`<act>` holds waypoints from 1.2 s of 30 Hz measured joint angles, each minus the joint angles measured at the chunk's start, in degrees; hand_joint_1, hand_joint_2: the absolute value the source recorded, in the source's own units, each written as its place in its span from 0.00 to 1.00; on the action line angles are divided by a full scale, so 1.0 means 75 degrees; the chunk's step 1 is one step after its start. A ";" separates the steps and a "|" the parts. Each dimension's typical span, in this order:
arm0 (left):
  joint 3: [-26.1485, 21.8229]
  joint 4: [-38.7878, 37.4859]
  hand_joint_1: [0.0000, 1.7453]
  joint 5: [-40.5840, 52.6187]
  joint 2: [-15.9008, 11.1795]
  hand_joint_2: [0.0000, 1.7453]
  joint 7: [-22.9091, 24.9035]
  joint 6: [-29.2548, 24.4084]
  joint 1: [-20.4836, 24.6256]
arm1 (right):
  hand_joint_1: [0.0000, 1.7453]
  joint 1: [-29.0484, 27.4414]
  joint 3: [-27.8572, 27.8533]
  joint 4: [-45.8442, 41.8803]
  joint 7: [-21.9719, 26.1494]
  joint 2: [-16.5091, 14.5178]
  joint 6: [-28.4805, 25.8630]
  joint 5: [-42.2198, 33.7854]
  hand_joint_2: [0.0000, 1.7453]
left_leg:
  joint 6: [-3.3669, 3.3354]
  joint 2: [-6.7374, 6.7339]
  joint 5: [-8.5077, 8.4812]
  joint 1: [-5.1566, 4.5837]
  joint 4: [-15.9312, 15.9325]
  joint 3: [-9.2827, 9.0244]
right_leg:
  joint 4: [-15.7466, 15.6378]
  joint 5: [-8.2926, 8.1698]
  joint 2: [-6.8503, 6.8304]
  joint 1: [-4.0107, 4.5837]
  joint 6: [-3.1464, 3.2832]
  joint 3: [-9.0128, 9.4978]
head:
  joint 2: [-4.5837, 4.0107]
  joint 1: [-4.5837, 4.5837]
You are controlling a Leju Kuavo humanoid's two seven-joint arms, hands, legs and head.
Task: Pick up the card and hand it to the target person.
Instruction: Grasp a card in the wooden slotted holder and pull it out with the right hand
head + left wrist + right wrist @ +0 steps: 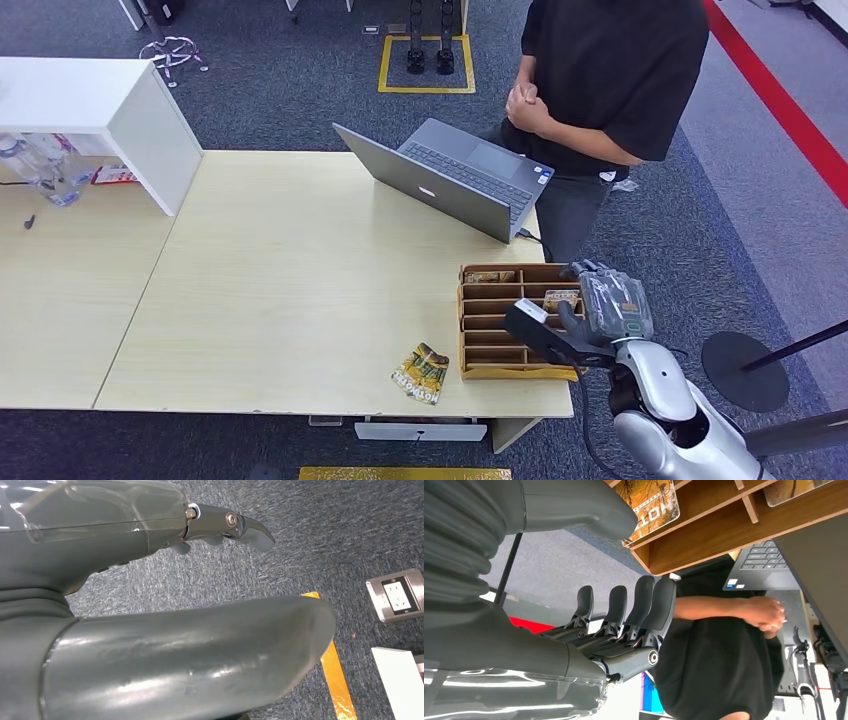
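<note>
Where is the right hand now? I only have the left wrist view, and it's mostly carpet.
Observer: The right hand is over the right side of the wooden rack on the table, fingers apart, holding nothing.
Operator: Is there a card near it?
Observer: Yes, a card sits in a rack slot right beside the fingers.
Operator: Is the person reaching for it?
Observer: No, the person stands behind the laptop with hands clasped.
</note>
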State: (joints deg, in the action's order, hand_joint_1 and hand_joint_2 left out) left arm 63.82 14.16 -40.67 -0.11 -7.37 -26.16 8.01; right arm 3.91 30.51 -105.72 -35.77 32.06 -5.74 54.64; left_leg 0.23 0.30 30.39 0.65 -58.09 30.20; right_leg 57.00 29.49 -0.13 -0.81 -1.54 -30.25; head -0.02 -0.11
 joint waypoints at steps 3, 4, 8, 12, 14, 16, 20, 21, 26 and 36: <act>0.0000 0.0000 0.00 0.0044 0.0000 0.00 0.0021 0.0021 0.0007 | 0.53 0.0054 0.0057 0.0044 0.0022 0.0000 0.0113 0.0019 1.00 | 0.0000 0.0000 0.0000 0.0000 0.0000 0.0000 | 0.0000 0.0000 0.0000 0.0000 0.0000 0.0000 | 0.0000 0.0000; 0.0001 0.0000 0.00 0.0058 0.0001 0.00 0.0038 0.0032 0.0009 | 0.53 0.0074 0.0068 0.0058 0.0034 0.0000 0.0150 0.0025 1.00 | 0.0000 0.0000 0.0000 0.0000 0.0000 0.0000 | 0.0000 0.0000 0.0000 0.0000 0.0000 0.0000 | 0.0000 0.0000; 0.0007 0.0000 0.00 0.0090 0.0007 0.00 0.0092 0.0065 0.0029 | 0.52 0.0172 0.0116 0.0127 0.0082 -0.0001 0.0264 0.0060 1.00 | 0.0000 0.0000 0.0000 0.0000 0.0000 0.0000 | 0.0000 0.0000 0.0000 0.0000 0.0000 0.0000 | 0.0000 0.0000; 0.0020 0.0000 0.00 0.0118 0.0016 0.00 0.0109 0.0085 0.0053 | 0.52 0.0252 0.0210 0.0256 0.0128 -0.0012 0.0334 0.0064 1.00 | 0.0000 0.0000 0.0000 0.0000 0.0000 0.0000 | 0.0000 0.0000 0.0000 0.0000 0.0000 0.0000 | 0.0000 0.0000; 0.0025 0.0000 0.00 0.0126 0.0017 0.00 0.0120 0.0090 0.0056 | 0.52 0.0266 0.0248 0.0320 0.0130 -0.0022 0.0352 0.0065 1.00 | 0.0000 0.0000 0.0000 0.0000 0.0000 0.0000 | 0.0000 0.0000 0.0000 0.0000 0.0000 0.0000 | 0.0000 0.0000; 0.0028 0.0000 0.00 0.0128 0.0017 0.00 0.0123 0.0091 0.0058 | 0.52 0.0276 0.0279 0.0379 0.0132 -0.0031 0.0359 0.0066 1.00 | 0.0000 0.0000 0.0000 0.0000 0.0000 0.0001 | 0.0000 0.0000 0.0000 0.0000 0.0000 0.0000 | 0.0000 0.0000; 0.0029 0.0000 0.00 0.0128 0.0017 0.00 0.0123 0.0091 0.0060 | 0.52 0.0287 0.0322 0.0465 0.0133 -0.0046 0.0358 0.0071 1.00 | 0.0000 0.0000 0.0000 0.0000 0.0000 0.0001 | 0.0000 0.0000 0.0000 0.0000 0.0000 0.0000 | 0.0000 0.0000; 0.0029 0.0000 0.00 0.0128 0.0017 0.00 0.0123 0.0090 0.0060 | 0.52 0.0289 0.0332 0.0485 0.0133 -0.0047 0.0358 0.0071 1.00 | 0.0000 0.0000 0.0000 0.0000 0.0000 0.0001 | 0.0000 0.0000 0.0000 0.0000 0.0000 0.0000 | 0.0000 0.0000; 0.0034 0.0000 0.00 0.0130 0.0017 0.00 0.0123 0.0090 0.0061 | 0.52 0.0301 0.0379 0.0576 0.0133 -0.0055 0.0358 0.0071 1.00 | 0.0000 0.0000 0.0000 0.0000 0.0000 0.0000 | 0.0000 0.0000 0.0000 0.0000 0.0000 0.0000 | 0.0000 0.0000; 0.0035 0.0000 0.00 0.0146 0.0017 0.00 0.0126 0.0093 0.0062 | 0.49 0.0310 0.0388 0.0727 0.0175 -0.0078 0.0304 -0.0097 1.00 | 0.0000 0.0000 0.0000 0.0000 0.0000 0.0000 | 0.0000 0.0000 0.0000 0.0000 0.0000 0.0000 | 0.0000 0.0000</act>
State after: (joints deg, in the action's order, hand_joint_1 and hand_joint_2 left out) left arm 64.08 14.16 -39.58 0.02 -6.43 -25.47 8.48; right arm 6.23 33.42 -100.27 -34.46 31.48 -3.46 53.91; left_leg 0.23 0.30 30.39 0.65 -58.09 30.20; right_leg 57.00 29.49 -0.13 -0.80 -1.54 -30.25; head -0.02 -0.11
